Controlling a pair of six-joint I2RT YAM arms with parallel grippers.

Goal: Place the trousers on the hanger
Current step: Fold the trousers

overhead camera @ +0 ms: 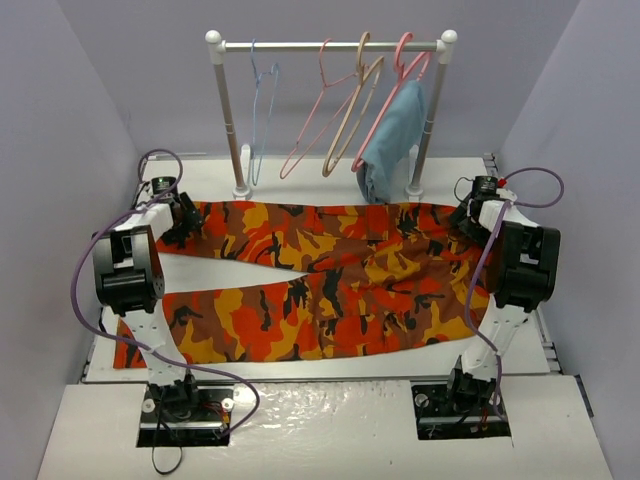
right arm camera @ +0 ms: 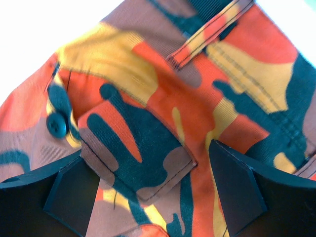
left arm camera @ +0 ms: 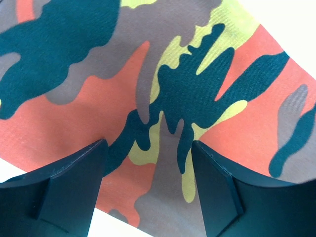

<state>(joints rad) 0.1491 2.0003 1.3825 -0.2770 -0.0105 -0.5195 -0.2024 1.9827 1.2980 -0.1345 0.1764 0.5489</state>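
The left jaws stand partly open, their dark, matte fingers (left arm camera: 64, 192) on either side of flat twill near a leg end, with nothing gripped. The right jaws are open wider, their fingers (right arm camera: 237, 192) flanking a stitched pocket flap beside a round dark button (right arm camera: 57, 124), and they too hold nothing. The trousers (overhead camera: 340, 290), woven cloth in orange, red, yellow and dark brown camouflage, lie spread flat across the white counter (overhead camera: 232, 272). The waist is to the right and both legs run left, parting in a narrow wedge of bare surface. The nearer leg reaches almost to the counter's front and left edges, passing beneath the left arm. The hanger (overhead camera: 262, 110), thin light-blue wire, hangs at the left end of the metal rail (overhead camera: 300, 45) at the back, apart from the pink and tan hangers and a blue garment (overhead camera: 395, 135) to its right. A bare strip of counter lies between the trousers and the rail's feet.
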